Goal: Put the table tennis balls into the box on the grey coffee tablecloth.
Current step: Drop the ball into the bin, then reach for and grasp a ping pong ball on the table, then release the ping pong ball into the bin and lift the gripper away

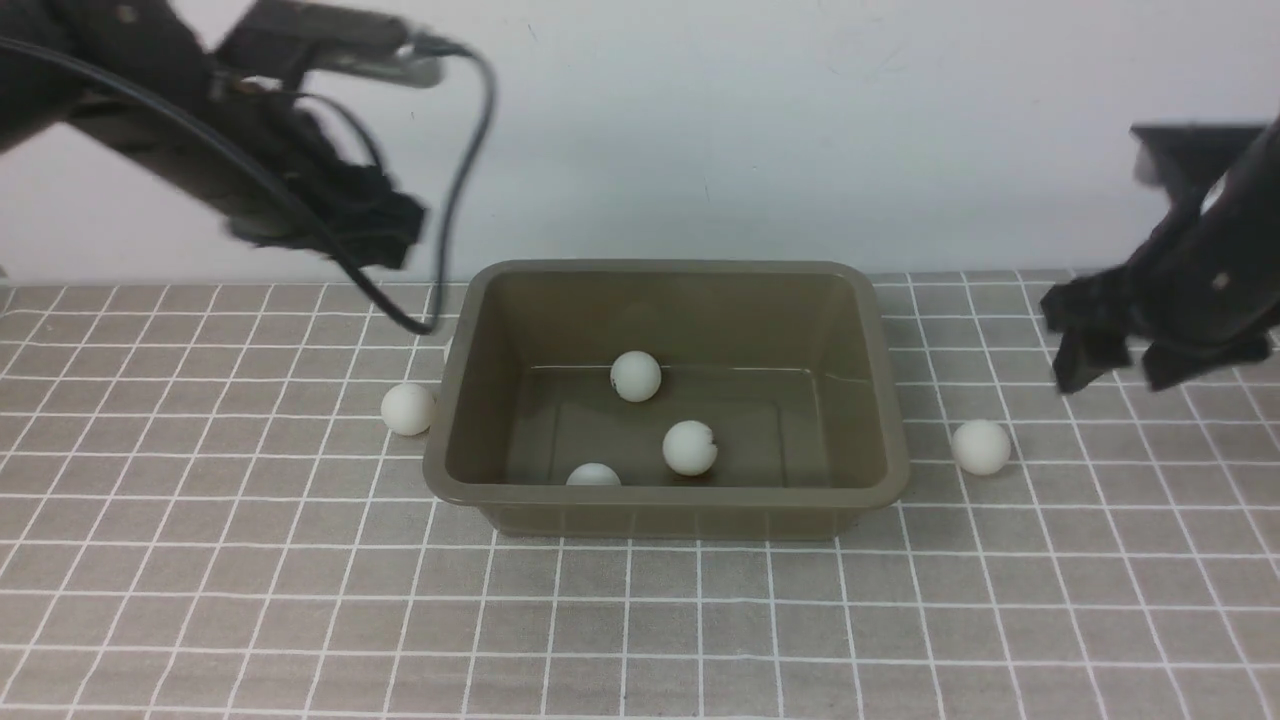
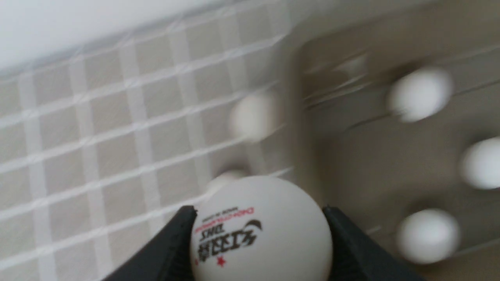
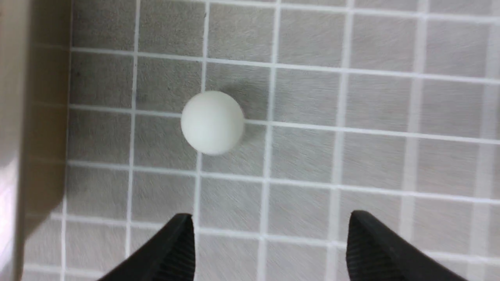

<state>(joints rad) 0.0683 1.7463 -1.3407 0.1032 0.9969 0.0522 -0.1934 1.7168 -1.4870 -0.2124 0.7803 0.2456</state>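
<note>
The olive-brown box (image 1: 668, 500) stands mid-cloth on the grey tablecloth (image 1: 640, 640). Three white balls lie inside it (image 1: 636, 376), (image 1: 689, 447), (image 1: 593, 475). Two balls lie on the cloth left of the box, and one (image 1: 980, 446) to its right. My left gripper (image 1: 370, 235) is raised over the cloth left of the box. In the left wrist view it (image 2: 258, 212) is shut on a ball with a dark logo (image 2: 259, 234). My right gripper (image 1: 1130, 365) hangs open and empty above the right ball (image 3: 212, 123); the open gripper (image 3: 269, 218) also shows in the right wrist view.
The left wrist view is blurred. It shows two balls on the cloth (image 2: 254, 117), (image 2: 226, 179) beside the box's rim (image 2: 297, 117). A white wall (image 1: 700, 120) stands right behind the box. A black cable (image 1: 460, 200) hangs from the left arm.
</note>
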